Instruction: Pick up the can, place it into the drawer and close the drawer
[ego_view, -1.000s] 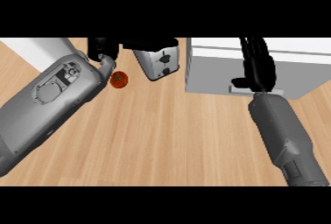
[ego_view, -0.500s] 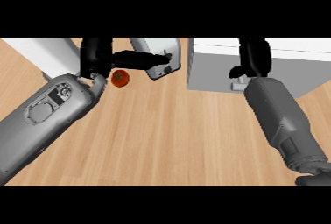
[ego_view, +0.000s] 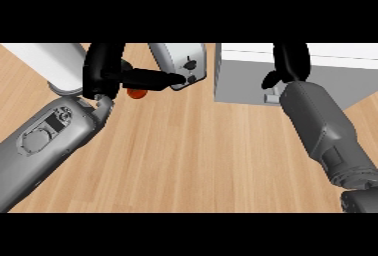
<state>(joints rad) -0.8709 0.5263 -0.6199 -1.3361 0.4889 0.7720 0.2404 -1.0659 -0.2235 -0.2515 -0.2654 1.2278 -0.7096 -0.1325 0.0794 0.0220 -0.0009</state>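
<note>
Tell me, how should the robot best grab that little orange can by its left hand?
Probably round its side, coming from the near left. The can is mostly hidden beneath the left hand, and the grey appliance crowds its right side, so that approach looks blocked.

Left hand (ego_view: 111, 72) sits upper left, thumb and fingers curled; right hand (ego_view: 289, 62) hangs upper right, fingers bent.

The left hand (ego_view: 111, 70) covers most of the can (ego_view: 136, 93), leaving only an orange sliver. The right hand (ego_view: 289, 62) runs past the top edge, fingers visible.
</note>
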